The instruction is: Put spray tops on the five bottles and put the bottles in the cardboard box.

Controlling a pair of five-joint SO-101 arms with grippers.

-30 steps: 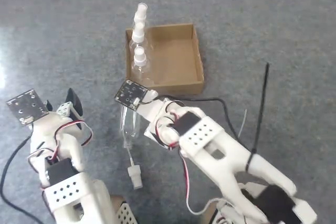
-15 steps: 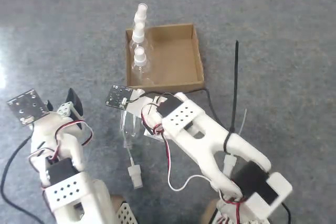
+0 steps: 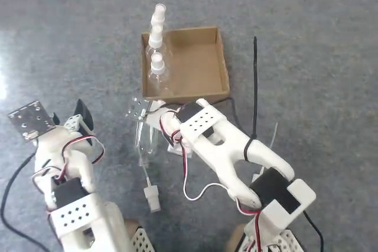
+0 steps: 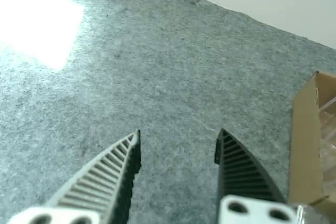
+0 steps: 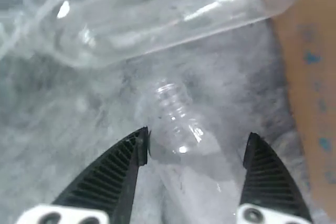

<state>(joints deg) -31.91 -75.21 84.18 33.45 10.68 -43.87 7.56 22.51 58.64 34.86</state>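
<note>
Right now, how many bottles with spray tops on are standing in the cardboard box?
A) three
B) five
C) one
A: three bottles wearing white spray tops stand in a row along one side wall of the cardboard box.

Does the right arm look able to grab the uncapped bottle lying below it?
Probably yes: the right gripper hangs open with the uncapped bottle between its jaws and nothing over it. A second bottle lies close beyond.
</note>
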